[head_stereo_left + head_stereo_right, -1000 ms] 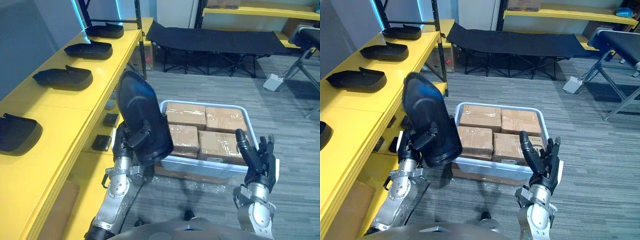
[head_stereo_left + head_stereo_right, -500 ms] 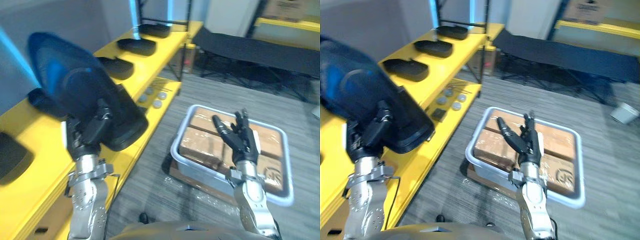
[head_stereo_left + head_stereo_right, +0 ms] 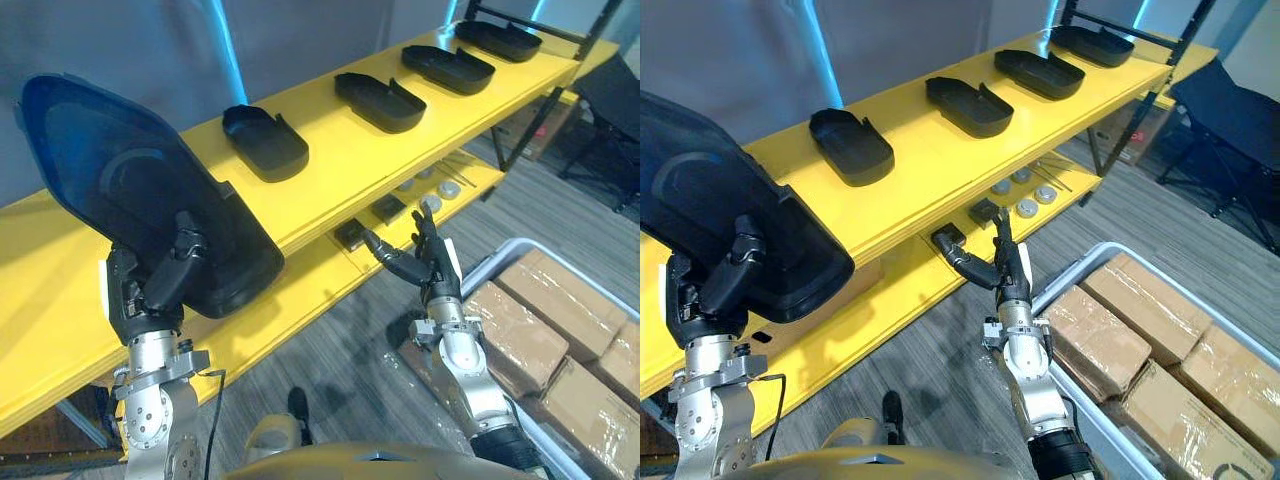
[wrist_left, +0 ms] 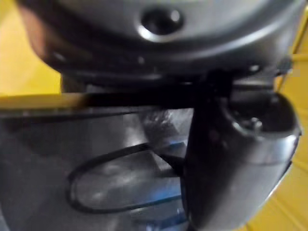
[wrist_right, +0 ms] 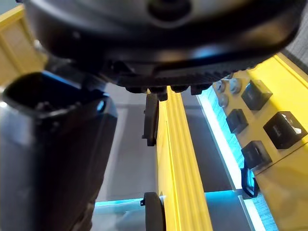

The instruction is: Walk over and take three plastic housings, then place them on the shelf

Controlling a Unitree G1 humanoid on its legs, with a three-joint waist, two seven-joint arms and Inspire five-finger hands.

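Note:
My left hand (image 3: 160,290) is shut on a large dark plastic housing (image 3: 130,190), held upright above the near end of the yellow shelf (image 3: 300,190); the same housing (image 4: 120,159) sits against the thumb (image 4: 231,163) in the left wrist view. Several other black housings lie in a row on the shelf top, the nearest (image 3: 263,142), then one (image 3: 380,100) and another (image 3: 448,68) further along. My right hand (image 3: 425,265) is open and empty, fingers straight, in front of the lower shelf edge, and it (image 3: 998,268) shows likewise in the right eye view.
A lower shelf board (image 3: 420,200) carries small dark blocks (image 3: 388,208) and round metal parts (image 3: 432,202). A light plastic crate (image 3: 1095,262) of wrapped cardboard boxes (image 3: 1100,335) stands on the grey floor to the right. A black shelf post (image 3: 530,110) rises at the far end.
The whole picture has swung toward the shelf, so the camera has moved. The housing stays in my left hand, now above the shelf's near end. My right hand remains open.

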